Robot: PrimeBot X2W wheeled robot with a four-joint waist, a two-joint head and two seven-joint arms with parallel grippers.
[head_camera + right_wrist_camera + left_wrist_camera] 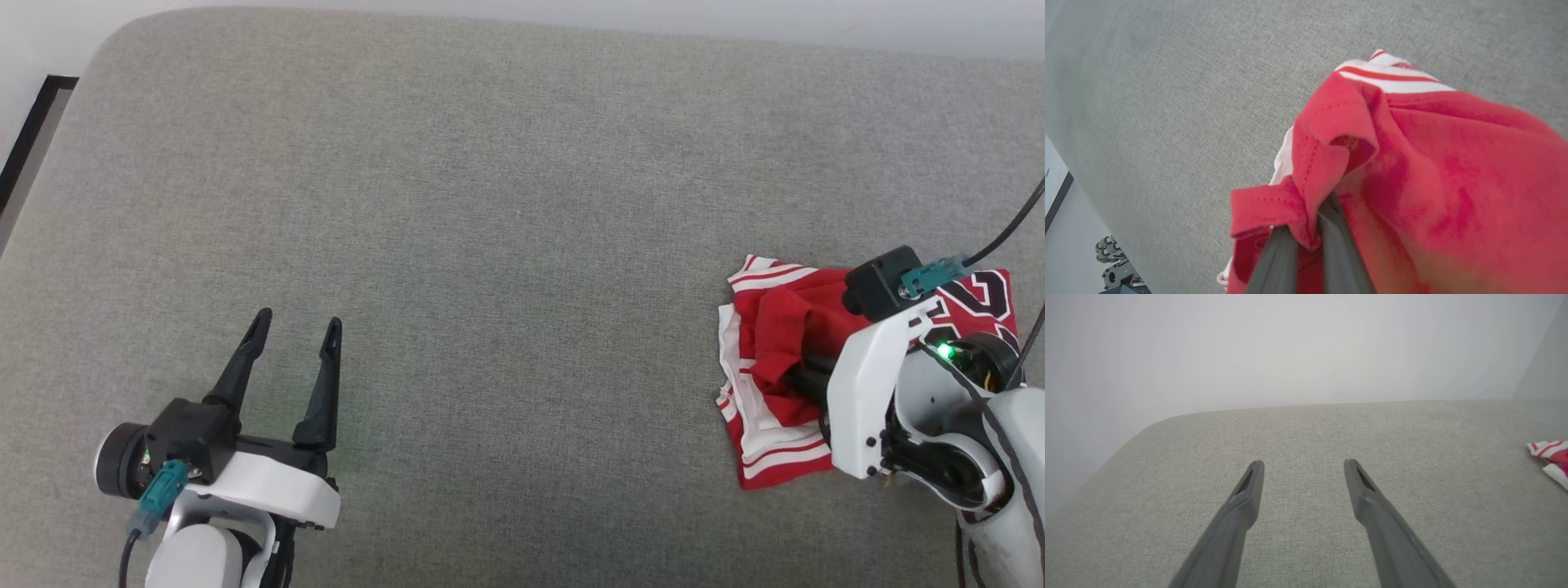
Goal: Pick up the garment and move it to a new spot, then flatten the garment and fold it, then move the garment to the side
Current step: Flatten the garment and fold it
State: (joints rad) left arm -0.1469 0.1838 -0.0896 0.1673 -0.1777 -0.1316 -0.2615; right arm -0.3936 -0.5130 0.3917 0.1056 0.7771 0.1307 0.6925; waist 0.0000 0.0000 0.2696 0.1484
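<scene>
Closest to the lens, the right pincer (1312, 232) has its two dark fingers drawn together on a raised fold of the red shirt (775, 322), the cloth nipped between them near a stitched hem; under everything spreads a broad grey cushion (490, 204), too soft and upholstered to call a tabletop, with a pale wall (1290, 347) behind its far edge; the shirt lies crumpled at the cushion's right side, well apart from the bare middle, with white sleeves and striped trim (775, 457) spilling toward the near edge and part of a black number (984, 294) showing beside the right wrist; the left pincer (298, 320) hovers low over the cushion at the near left, fingers spread and holding nothing. The step in hand looks like letting go of a fold just laid over the shirt; since the hold seems to be on one fold only, opening the fingers fully before any sideways travel should keep it from dragging and bunching further; the right side of the cushion, where it lies, seems the sensible place to fold it.
</scene>
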